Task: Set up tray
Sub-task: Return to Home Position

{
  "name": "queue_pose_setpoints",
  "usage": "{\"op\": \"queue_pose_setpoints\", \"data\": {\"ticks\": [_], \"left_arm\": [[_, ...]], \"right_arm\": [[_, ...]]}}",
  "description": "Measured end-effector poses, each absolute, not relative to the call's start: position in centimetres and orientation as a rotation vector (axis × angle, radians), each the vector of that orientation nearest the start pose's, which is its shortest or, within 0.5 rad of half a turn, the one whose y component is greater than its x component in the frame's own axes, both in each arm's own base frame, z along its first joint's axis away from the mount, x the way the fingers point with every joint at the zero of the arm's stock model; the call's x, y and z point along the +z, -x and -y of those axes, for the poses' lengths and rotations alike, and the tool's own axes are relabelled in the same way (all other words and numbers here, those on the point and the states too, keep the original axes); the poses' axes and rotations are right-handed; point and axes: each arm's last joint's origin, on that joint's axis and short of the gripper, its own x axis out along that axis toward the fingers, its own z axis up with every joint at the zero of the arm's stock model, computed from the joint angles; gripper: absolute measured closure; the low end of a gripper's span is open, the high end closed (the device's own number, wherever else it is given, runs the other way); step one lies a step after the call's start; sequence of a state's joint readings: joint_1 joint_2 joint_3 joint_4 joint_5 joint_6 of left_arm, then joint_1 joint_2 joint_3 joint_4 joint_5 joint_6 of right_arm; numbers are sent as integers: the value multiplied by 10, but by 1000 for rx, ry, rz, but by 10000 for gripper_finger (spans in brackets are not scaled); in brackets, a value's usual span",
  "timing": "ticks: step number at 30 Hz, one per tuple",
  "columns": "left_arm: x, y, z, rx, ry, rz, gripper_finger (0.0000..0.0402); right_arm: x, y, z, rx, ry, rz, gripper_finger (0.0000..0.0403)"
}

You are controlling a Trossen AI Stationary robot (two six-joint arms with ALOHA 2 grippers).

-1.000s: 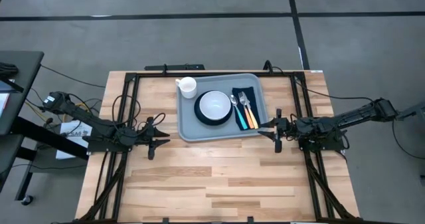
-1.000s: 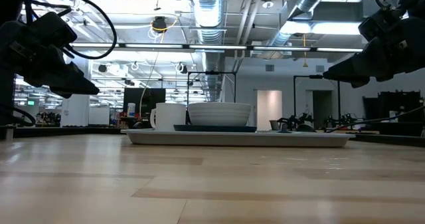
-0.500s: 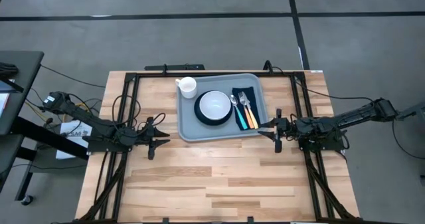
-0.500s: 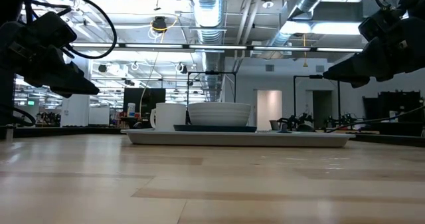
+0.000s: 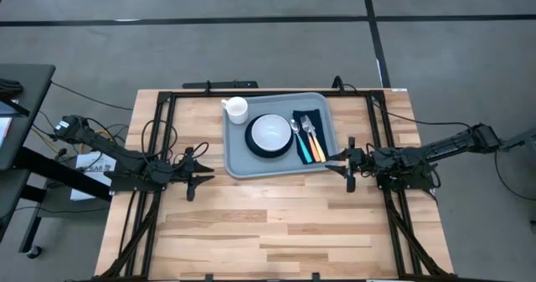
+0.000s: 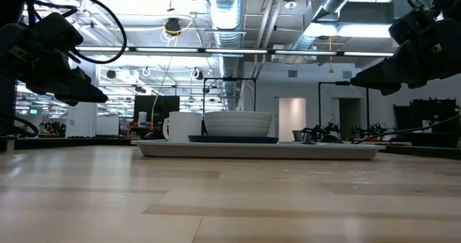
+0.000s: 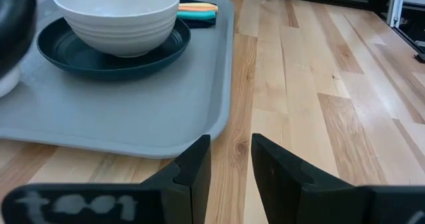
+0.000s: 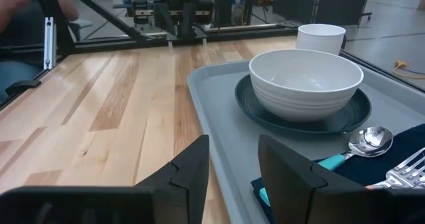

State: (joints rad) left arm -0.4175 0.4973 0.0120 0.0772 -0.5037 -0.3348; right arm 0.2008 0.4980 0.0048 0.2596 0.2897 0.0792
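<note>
The grey-blue tray (image 5: pixel 239 155) lies flat on the far middle of the wooden table. It carries a white cup (image 5: pixel 237 108), a white bowl (image 5: pixel 270 131) on a dark teal plate (image 5: pixel 253 145), and a navy napkin (image 5: pixel 318 119) with a spoon and fork (image 5: pixel 310 140). My left gripper (image 5: pixel 208 173) hovers left of the tray's near-left corner, its fingers a little apart (image 7: pixel 231 161). My right gripper (image 5: pixel 337 162) hovers by the near-right corner, also slightly open (image 8: pixel 234 161). In the low view both grippers (image 6: pixel 94 95) (image 6: pixel 360 77) sit well above the table top.
Bare wood spreads across the near half of the table (image 5: pixel 268 223). A black frame (image 5: pixel 167 98) runs along the table's far, left and right sides. A person's arm (image 8: pixel 20 11) shows beyond the table in the right wrist view.
</note>
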Motion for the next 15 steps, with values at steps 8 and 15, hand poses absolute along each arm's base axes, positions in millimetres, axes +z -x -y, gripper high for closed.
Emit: {"op": "queue_pose_setpoints", "data": {"ticks": [8, 15], "left_arm": [[131, -114, 35, 145, 153, -346, 305], [131, -114, 35, 145, 154, -346, 305]], "right_arm": [[144, -124, -17, -98, -22, -223, 281], [144, -124, -17, -98, -22, -223, 281]]}}
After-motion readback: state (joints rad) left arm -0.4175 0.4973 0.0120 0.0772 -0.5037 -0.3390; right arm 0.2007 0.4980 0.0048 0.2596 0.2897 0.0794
